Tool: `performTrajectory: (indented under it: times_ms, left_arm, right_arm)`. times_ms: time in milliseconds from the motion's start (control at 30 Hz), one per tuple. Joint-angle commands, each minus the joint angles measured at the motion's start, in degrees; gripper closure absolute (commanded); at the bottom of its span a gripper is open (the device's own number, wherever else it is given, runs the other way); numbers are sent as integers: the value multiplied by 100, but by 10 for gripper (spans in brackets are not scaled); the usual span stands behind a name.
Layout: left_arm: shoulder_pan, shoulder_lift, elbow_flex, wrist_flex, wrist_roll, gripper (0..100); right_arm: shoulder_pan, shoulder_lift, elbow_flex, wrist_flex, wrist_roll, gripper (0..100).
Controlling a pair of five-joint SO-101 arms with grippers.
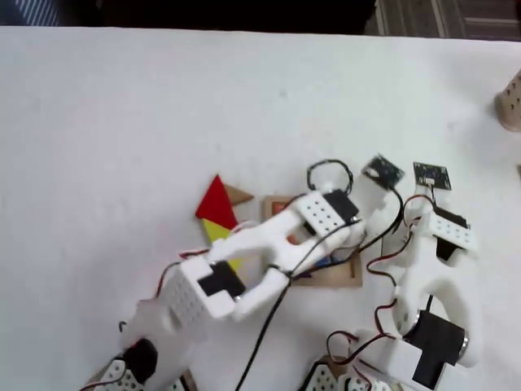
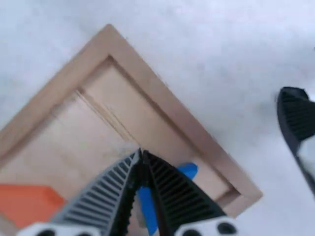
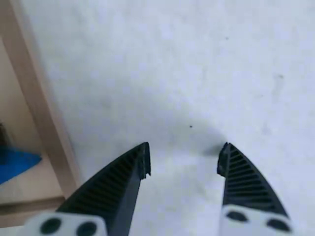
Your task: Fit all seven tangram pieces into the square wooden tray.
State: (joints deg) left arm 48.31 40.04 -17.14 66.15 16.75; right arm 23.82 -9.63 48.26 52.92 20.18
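The square wooden tray lies just right of centre in the high view, with a blue piece near one inner corner and an orange piece farther along its floor. The left gripper hangs low over the blue piece, its claw pressed together at the tips. Whether it pinches the piece's edge or only touches it cannot be made out. If the blue piece is nudged off flat, it could ride up on the rim or jam against the orange one, and a hard push could slide the light tray. The right gripper, claw spread, hovers over bare table just beside the tray and could bump it. Left of the tray wait a red triangle, a yellow piece and a tan triangle. The left arm covers most of the tray from above, so the pieces inside cannot be counted.
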Motion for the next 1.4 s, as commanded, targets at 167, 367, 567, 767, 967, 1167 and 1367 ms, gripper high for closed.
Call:
performTrajectory:
  times_ms: [167,367,567,767,967,1167,1367]
  left_arm:
    - [505,-66,-158,387,18,978]
    - [760,-75,-167,571,18,978]
    - [646,-435,-141,712,18,978]
    - [163,-840,62,800,18,978]
    - [-251,-892,519,44,18,978]
    - [-374,-901,510,44,18,978]
    - [-558,-1059,580,62,44,978]
  right_arm:
    - [-57,-31,-167,-4,18,776]
    - [-66,-31,-167,-4,18,776]
    - [-66,-31,-167,-4,18,776]
    - [-66,-31,-167,-4,18,776]
    - [-66,-31,-167,-4,18,776]
    - [-66,-31,-167,-4,18,776]
    - [-66,-31,-167,-4,18,776]
